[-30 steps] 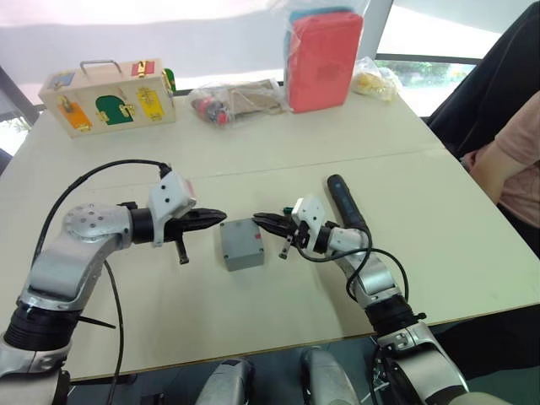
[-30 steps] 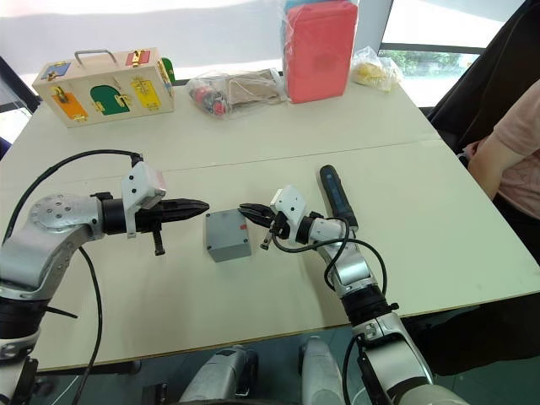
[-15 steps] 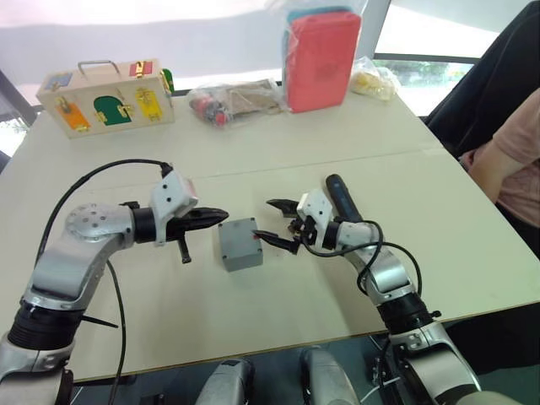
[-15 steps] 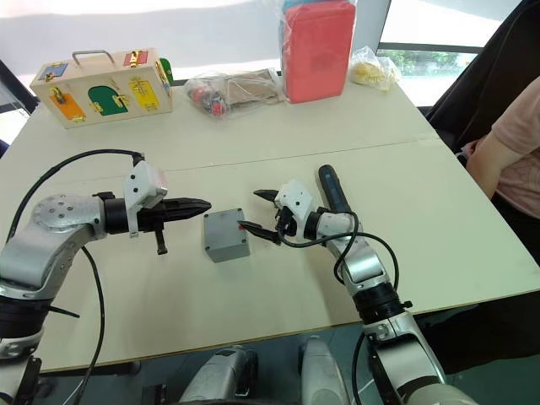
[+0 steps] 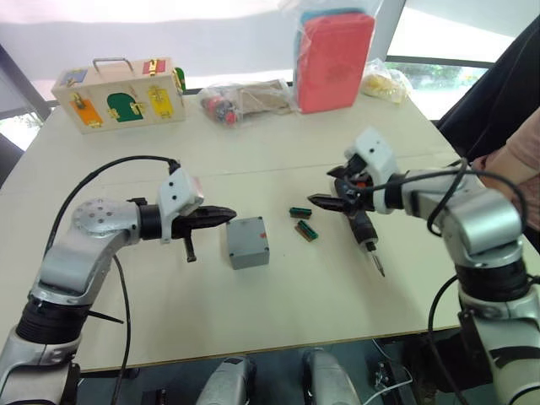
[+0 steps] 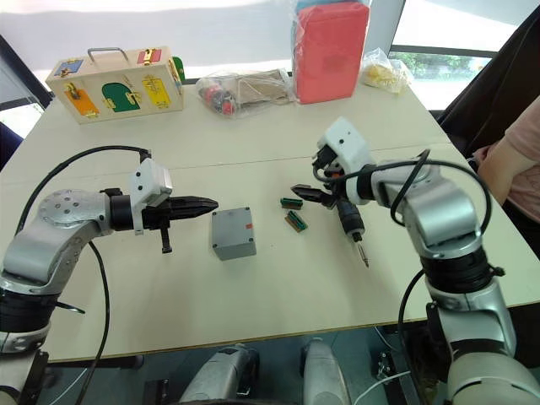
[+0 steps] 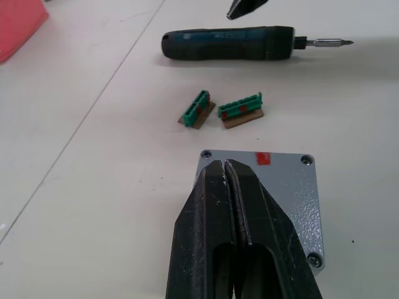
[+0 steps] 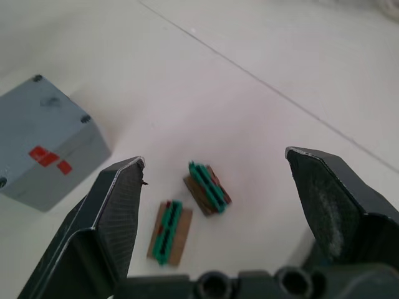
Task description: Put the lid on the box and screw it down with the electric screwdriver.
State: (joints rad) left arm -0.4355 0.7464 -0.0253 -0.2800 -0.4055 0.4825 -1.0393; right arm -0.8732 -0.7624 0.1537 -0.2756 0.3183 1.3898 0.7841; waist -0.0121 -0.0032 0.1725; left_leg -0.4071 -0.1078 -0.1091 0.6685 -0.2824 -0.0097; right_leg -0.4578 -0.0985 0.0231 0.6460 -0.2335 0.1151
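The grey box (image 5: 250, 251) stands mid-table with the flat grey lid (image 7: 287, 193) sitting on top, a screw head in the corners that show and a red mark near one edge. My left gripper (image 5: 228, 217) is shut and empty, its tip at the box's left edge. The black electric screwdriver (image 5: 363, 229) lies to the right of the box, its metal bit pointing towards me. My right gripper (image 5: 324, 187) hangs open well above the table beside the screwdriver's handle, with nothing between its fingers.
Two small green connectors (image 5: 298, 212) (image 5: 306, 230) lie between box and screwdriver. At the back stand a wooden box with coloured doors (image 5: 122, 93), a clear bag of parts (image 5: 245, 99), a red pack (image 5: 336, 59) and a yellow bag (image 5: 386, 83). A person (image 5: 515, 160) sits at the right.
My right gripper has opened and drawn back to the right from the box towards the screwdriver. Two green connectors now lie on the table. The left gripper has not moved; the camera shifted.
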